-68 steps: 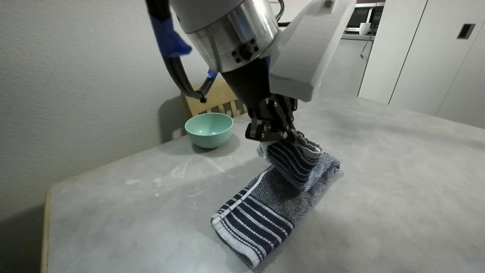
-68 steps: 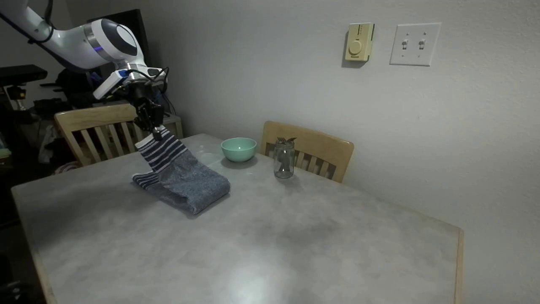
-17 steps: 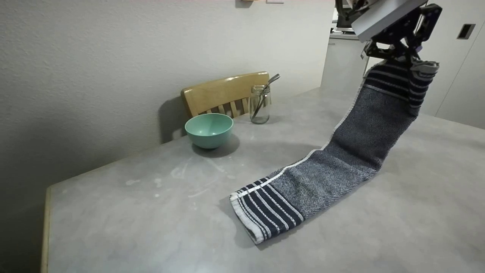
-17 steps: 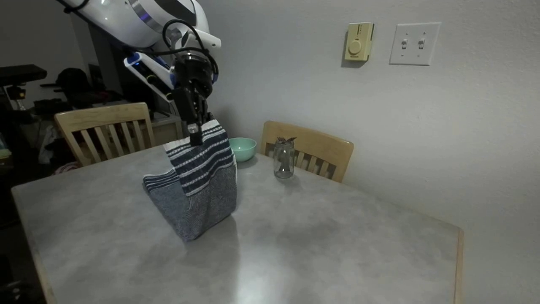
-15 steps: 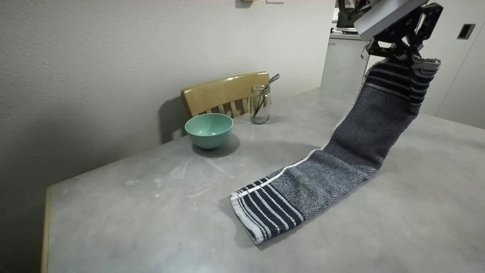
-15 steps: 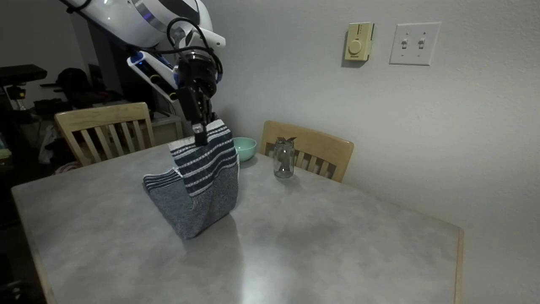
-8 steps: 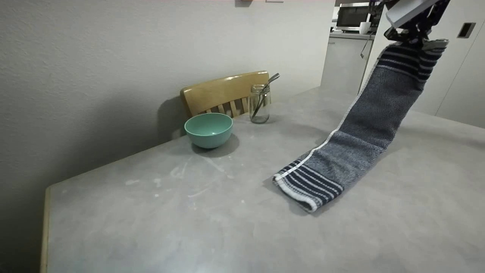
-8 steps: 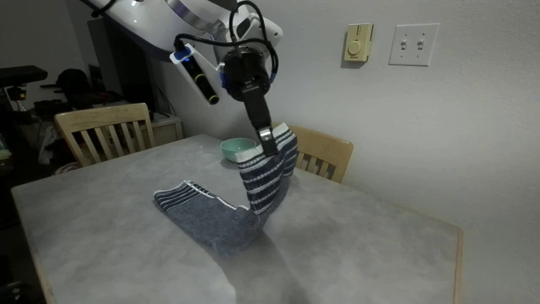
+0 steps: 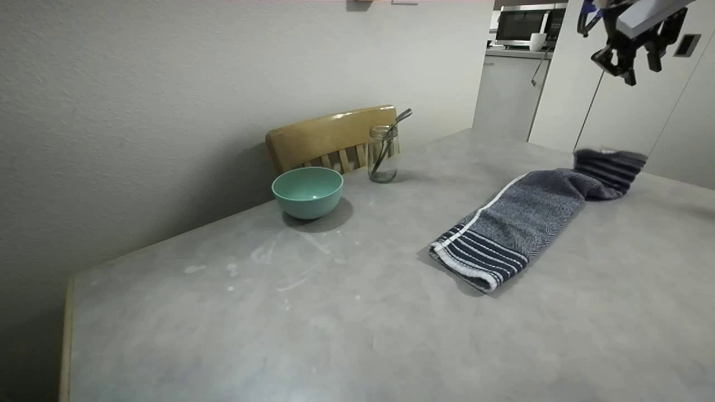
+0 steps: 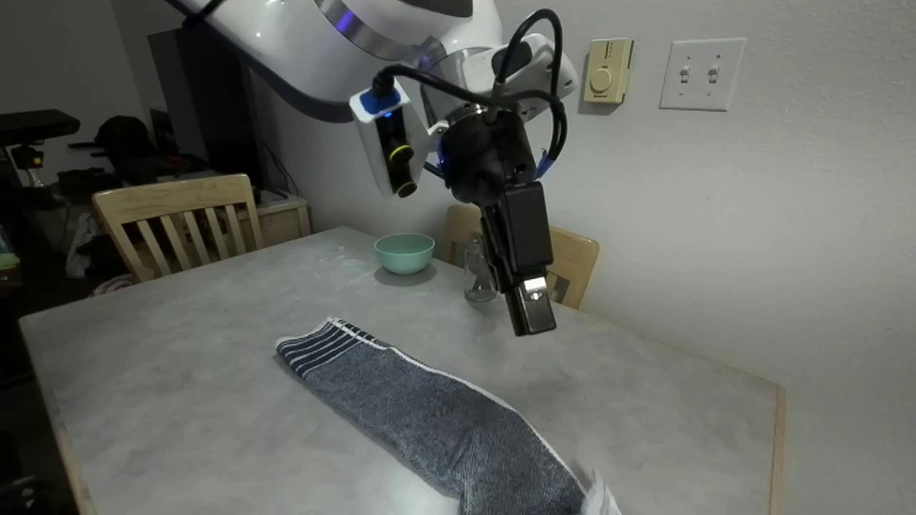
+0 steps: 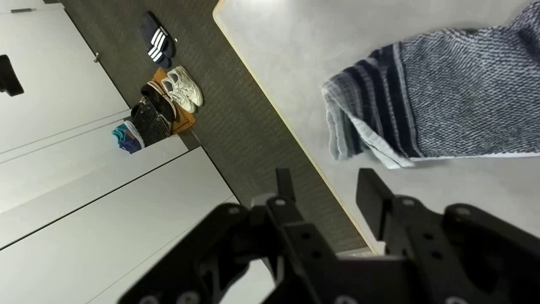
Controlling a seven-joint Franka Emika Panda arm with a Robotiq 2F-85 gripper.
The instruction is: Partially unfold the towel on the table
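The grey-blue towel (image 9: pixel 519 218) lies stretched long on the light grey table (image 9: pixel 223 346), its near striped end flat. Its far striped end is blurred and bunched up, partly raised. In an exterior view the towel (image 10: pixel 429 400) runs out of the bottom edge, so its far end is mostly cut off. In the wrist view the striped end of the towel (image 11: pixel 472 93) is curled, near the table edge. My gripper (image 11: pixel 325 177) is open with nothing between its fingers. The gripper (image 9: pixel 642 74) is above the towel's far end, apart from it.
A green bowl (image 9: pixel 307 192) and a glass jar (image 9: pixel 383 167) with utensils stand along the wall side. The jar (image 10: pixel 476 282) is partly behind the gripper in an exterior view. Wooden chairs (image 10: pixel 179 204) stand at the table. The table edge (image 11: pixel 270 103) shows below the gripper, with floor beyond.
The gripper held the towel's striped end, lifted it and pulled it across the table, unfolding and sliding the towel. It has now opened, and the end has dropped away from it.
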